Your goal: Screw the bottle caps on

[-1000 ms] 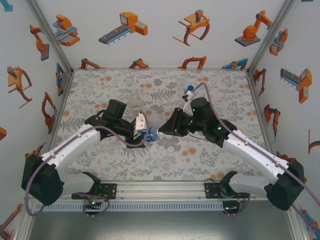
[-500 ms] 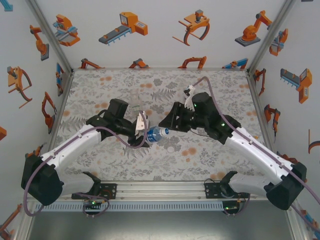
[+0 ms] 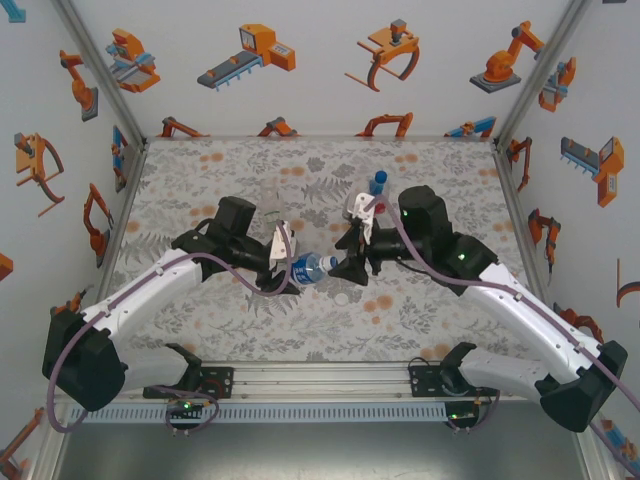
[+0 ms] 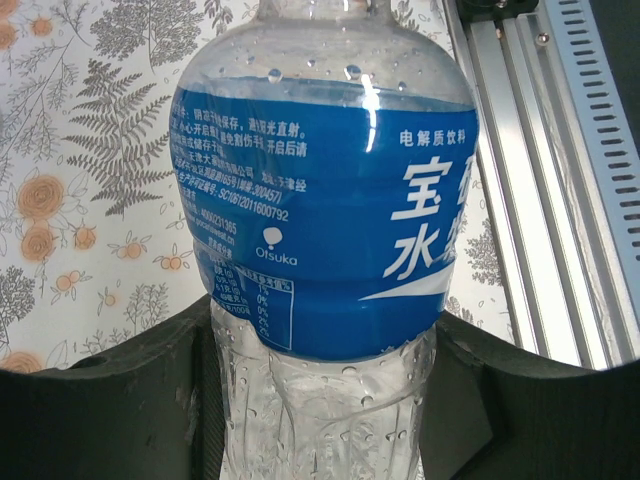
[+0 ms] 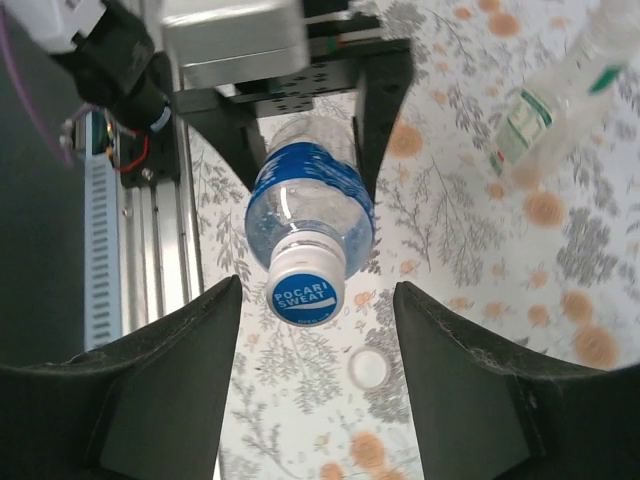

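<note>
One blue-labelled bottle (image 4: 320,200) clamped in left fingers (image 4: 100,400); right fingers (image 5: 170,390) apart; one loose cap (image 5: 368,368).

Above the flowered desk (image 3: 200,170), the left end effector (image 3: 290,266) holds a water bottle (image 3: 312,267) sideways, neck toward the right end effector (image 3: 346,258). A blue-topped bottle (image 3: 378,183) stands behind.

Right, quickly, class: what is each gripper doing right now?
Left gripper: shut on the bottle.
Right gripper: open, jaws either side of the cap, holding nothing.

Floral-print table (image 3: 190,170), white walls (image 3: 320,110), orange robot pictures (image 3: 248,52)
</note>
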Controlling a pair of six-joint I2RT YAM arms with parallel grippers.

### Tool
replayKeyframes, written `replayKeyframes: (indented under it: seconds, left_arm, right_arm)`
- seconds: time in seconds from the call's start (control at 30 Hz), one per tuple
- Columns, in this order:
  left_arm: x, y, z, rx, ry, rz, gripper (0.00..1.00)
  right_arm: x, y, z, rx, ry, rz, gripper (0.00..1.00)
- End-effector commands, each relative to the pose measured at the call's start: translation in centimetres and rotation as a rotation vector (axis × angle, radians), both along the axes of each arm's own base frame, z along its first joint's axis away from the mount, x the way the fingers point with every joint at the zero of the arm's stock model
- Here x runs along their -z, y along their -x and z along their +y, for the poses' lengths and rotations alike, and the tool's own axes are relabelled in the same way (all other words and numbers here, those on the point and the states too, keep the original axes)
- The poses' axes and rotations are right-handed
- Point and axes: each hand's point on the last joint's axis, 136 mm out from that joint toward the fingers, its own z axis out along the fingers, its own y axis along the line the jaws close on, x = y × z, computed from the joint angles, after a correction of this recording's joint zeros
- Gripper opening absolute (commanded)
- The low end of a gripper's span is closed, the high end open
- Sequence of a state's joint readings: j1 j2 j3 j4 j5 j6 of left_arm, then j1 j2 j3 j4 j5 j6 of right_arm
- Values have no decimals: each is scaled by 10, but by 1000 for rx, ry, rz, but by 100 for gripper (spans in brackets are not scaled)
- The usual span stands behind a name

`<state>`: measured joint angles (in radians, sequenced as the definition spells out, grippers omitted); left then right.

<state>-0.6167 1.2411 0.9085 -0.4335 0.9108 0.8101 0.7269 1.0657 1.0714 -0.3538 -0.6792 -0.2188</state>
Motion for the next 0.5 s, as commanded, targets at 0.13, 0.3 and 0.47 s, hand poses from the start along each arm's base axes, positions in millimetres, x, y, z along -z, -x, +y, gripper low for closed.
replayKeyframes:
  seconds: [0.13, 0.3, 0.47]
  left_arm:
    - [-20, 5, -5, 53, 63, -25, 0]
    - [-20, 6, -5, 57, 65, -23, 0]
    - [-20, 6, -6, 58, 63, -17, 0]
  right_arm:
    - [-9, 20, -2, -186, -15, -294, 56]
    - [-7, 18, 2, -199, -22, -291, 55]
    - [-3, 19, 5, -222, -23, -269, 45]
